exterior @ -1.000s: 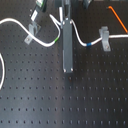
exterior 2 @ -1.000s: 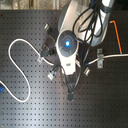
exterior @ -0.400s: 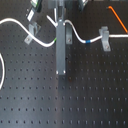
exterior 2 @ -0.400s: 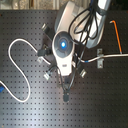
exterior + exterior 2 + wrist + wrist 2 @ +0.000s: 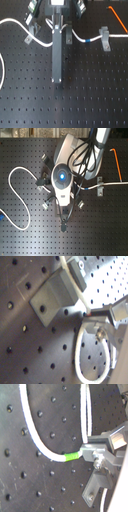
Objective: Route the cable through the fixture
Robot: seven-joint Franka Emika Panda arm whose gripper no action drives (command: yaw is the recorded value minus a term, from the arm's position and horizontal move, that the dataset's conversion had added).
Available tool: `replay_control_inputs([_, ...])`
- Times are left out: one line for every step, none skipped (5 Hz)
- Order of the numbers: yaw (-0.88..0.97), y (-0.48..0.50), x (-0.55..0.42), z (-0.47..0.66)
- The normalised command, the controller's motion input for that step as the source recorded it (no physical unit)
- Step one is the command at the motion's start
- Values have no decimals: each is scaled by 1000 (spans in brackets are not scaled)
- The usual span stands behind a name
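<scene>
The white cable (image 5: 22, 29) runs in from the first exterior view's left, passes behind my gripper (image 5: 57, 79), and carries a blue band (image 5: 87, 40) just before the grey fixture (image 5: 105, 38) it goes through. In the second wrist view my gripper (image 5: 91, 453) is shut on the cable (image 5: 35, 436) right beside its green mark (image 5: 71, 457). In the first wrist view a grey fixture block (image 5: 54, 295) sits close to the gripper (image 5: 91, 316), and the cable (image 5: 95, 375) loops past it. From above, the arm hides the grip; the cable (image 5: 15, 177) loops at the second exterior view's left.
A thin orange cable (image 5: 118, 18) lies at the first exterior view's far right. Another small fixture (image 5: 31, 32) stands left of the gripper. Several small fixtures (image 5: 100, 188) ring the arm on the black perforated board (image 5: 95, 95).
The gripper has shifted a little toward the first exterior view's left with the cable in it. The cable loop at the left has barely moved.
</scene>
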Motion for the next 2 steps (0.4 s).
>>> replay_control_inputs([143, 65, -214, 200])
replay_control_inputs([114, 62, -194, 338])
